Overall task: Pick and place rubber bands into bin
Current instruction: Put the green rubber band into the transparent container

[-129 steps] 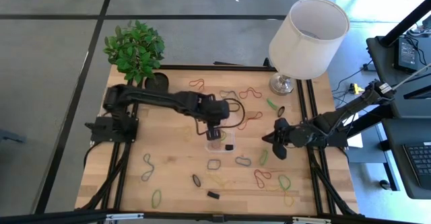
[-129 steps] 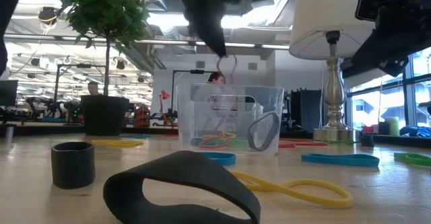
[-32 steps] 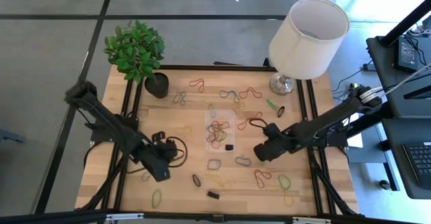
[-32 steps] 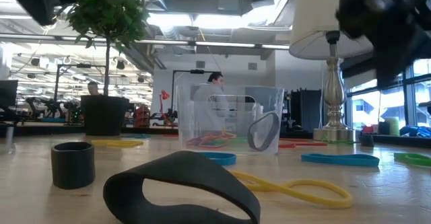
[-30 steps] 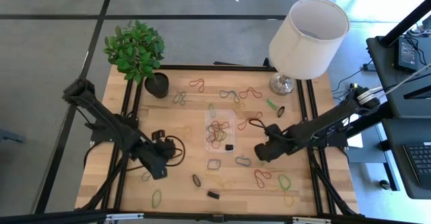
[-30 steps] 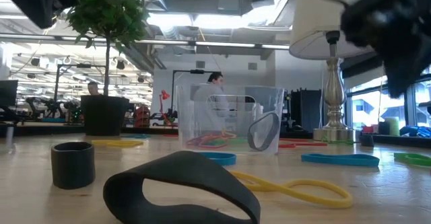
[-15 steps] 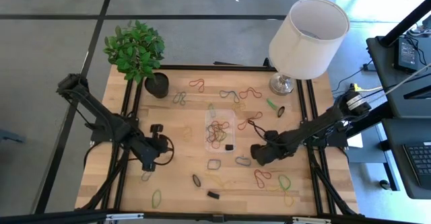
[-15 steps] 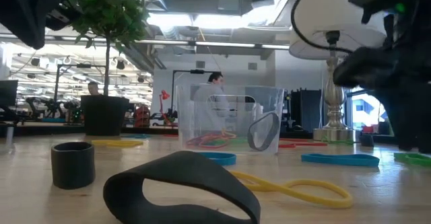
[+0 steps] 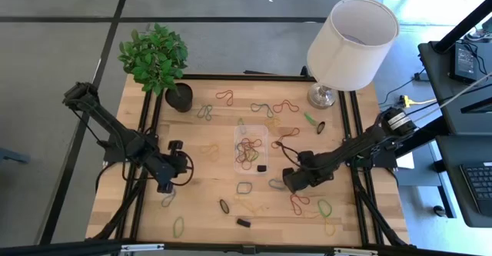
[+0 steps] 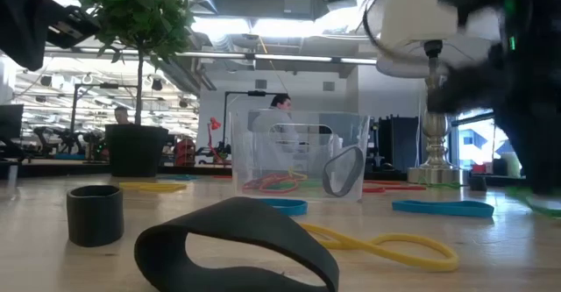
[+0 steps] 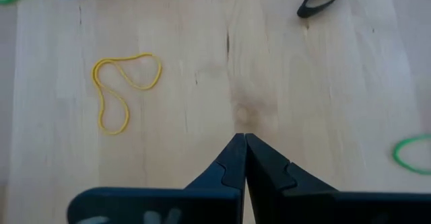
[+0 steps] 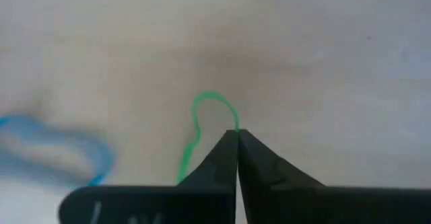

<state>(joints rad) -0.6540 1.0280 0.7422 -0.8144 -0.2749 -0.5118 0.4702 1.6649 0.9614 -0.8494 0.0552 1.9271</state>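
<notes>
The clear bin (image 9: 250,150) stands mid-table with several coloured rubber bands inside; it also shows in the low view (image 10: 298,156). More rubber bands lie loose all over the wood. My right gripper (image 9: 290,182) points down just right of a blue band (image 9: 275,184) and is shut on a thin green rubber band (image 12: 200,113). My left gripper (image 9: 164,184) is over the table's left part, shut and holding nothing (image 11: 241,138), above bare wood. A yellow band (image 11: 124,89) lies ahead of it. My right gripper pinches one end of the green band's loop (image 12: 233,120) between its two fingertips, coming from above and pointing down. The rest of the band lies slack on the wood and trails back under the fingers.
A white lamp (image 9: 350,44) stands at the far right and a potted plant (image 9: 157,60) at the far left. A short black cylinder (image 10: 95,213) and a wide black band (image 10: 237,239) lie near the front edge. A blue band (image 12: 54,150) is beside the right fingers.
My right gripper has sunk toward the table and shifted a little toward the left and near edges, onto the bands right of the bin. My left gripper has drawn back toward the table's left edge and rolled somewhat. The bin and loose bands have kept still.
</notes>
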